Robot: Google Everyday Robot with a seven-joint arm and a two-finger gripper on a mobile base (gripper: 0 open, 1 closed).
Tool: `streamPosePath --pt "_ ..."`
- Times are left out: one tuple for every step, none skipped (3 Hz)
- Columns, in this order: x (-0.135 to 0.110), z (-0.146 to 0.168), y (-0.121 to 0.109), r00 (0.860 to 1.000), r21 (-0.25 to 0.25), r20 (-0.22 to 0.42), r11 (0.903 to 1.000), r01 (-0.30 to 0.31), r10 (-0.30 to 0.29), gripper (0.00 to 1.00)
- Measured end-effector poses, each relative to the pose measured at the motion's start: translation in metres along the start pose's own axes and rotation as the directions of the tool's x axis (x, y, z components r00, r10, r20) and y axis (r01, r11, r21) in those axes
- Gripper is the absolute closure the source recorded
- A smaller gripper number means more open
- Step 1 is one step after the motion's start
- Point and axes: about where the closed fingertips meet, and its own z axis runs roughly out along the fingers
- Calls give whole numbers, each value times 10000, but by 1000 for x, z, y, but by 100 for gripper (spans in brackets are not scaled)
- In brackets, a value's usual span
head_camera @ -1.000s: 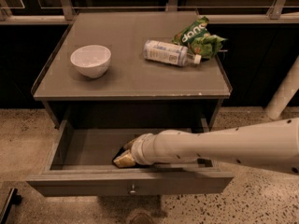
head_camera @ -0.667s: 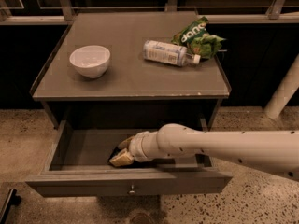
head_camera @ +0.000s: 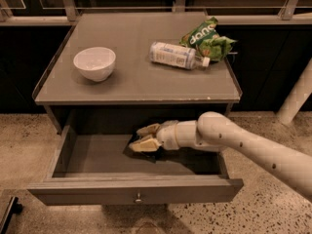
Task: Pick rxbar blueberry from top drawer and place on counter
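Claw: risen and drawn back within the open top drawer since a second ago, fingers seemingly clamped on the dark blueberry bar; lift begun, counter placement pending.

The counter carries a white bowl at nine o'clock, a white bottle lying at two, and a green chip bag touching it beyond. The gripper hangs below, inside the top drawer.
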Motion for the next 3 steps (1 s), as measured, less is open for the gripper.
streamPosePath --pt "-13 -37 -14 9999 -541 -130 9985 38 -46 100" --pt "-10 -40 5 9995 -1329 -303 9911 53 -94 100" --pt "-10 -39 5 9995 -1334 -305 9910 53 -95 100"
